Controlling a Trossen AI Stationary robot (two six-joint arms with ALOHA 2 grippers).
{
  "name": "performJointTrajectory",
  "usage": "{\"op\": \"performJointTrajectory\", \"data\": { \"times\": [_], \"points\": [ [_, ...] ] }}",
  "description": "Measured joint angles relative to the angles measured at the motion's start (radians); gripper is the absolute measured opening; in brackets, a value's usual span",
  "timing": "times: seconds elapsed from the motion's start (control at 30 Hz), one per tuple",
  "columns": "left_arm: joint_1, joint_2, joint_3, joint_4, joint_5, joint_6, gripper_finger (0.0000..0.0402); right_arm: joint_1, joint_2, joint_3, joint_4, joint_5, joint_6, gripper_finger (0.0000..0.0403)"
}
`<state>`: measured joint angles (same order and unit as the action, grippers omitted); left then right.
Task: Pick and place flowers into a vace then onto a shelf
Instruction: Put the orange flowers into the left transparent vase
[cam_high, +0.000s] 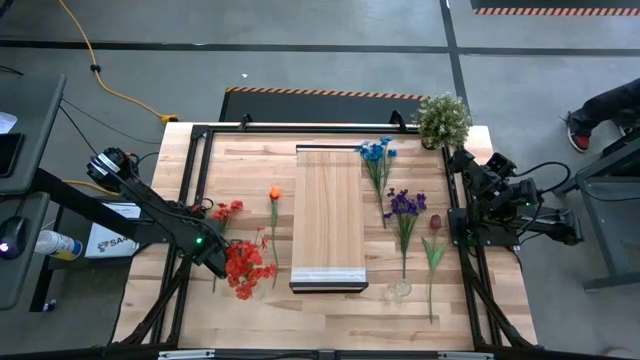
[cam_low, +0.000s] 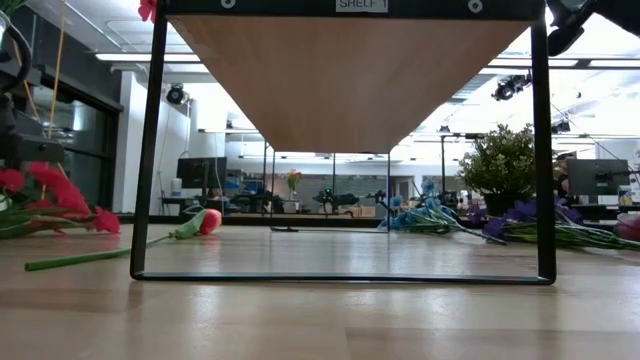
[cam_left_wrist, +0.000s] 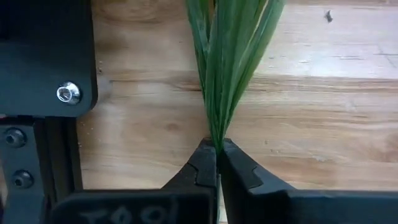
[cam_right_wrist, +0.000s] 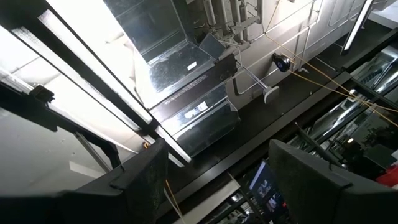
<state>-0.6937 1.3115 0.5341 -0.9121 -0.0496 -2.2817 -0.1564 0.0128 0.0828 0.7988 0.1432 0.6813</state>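
Observation:
A red flower bunch (cam_high: 245, 268) lies on the table left of the raised wooden shelf (cam_high: 328, 215). Its long green blades (cam_left_wrist: 233, 56) run into my left gripper (cam_left_wrist: 217, 163), which is shut on them and stands at the bunch's near end (cam_high: 214, 260). An orange flower (cam_high: 274, 192) and another red one (cam_high: 228, 210) lie nearby. On the table right of the shelf lie blue (cam_high: 376, 152), purple (cam_high: 405, 203) and dark-red (cam_high: 435, 222) flowers. A small clear vase (cam_high: 398, 290) stands by the shelf's near right corner. My right gripper (cam_right_wrist: 217, 186) is open at the table's right edge, pointing up. My left gripper pinches the red bunch's green blades where they narrow together (cam_left_wrist: 217, 140), between its two fingertips. The fingers come from above, pointing down. The blades fan out away from the fingers, close over the tabletop; whether they rest on it, I cannot tell.
A bushy potted plant (cam_high: 443, 118) stands at the far right corner. The shelf stands on a black frame (cam_low: 150, 150) with open room beneath it. A black rail (cam_left_wrist: 59, 155) runs along the table edge beside my left gripper.

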Motion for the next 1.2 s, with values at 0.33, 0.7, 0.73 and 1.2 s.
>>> {"op": "performJointTrajectory", "data": {
  "times": [0.33, 0.7, 0.73, 1.2],
  "points": [
    [-0.049, 0.003, 0.119, -0.260, 0.056, -0.001, 0.0035, 0.000, 0.000, 0.000, 0.000, 0.000, 0.002, 0.0267],
    [-0.197, 0.001, 0.299, -0.462, 0.037, -0.166, 0.0035, 0.000, 0.000, 0.000, 0.000, 0.000, -0.001, 0.0268],
    [-0.211, 0.001, 0.318, -0.484, 0.032, -0.183, 0.0035, 0.000, 0.000, 0.000, 0.000, 0.000, -0.001, 0.0268],
    [-0.251, -0.007, 0.490, -0.659, -0.062, -0.230, 0.0035, 0.000, 0.000, 0.000, -0.001, -0.004, -0.001, 0.0266]
  ]
}}
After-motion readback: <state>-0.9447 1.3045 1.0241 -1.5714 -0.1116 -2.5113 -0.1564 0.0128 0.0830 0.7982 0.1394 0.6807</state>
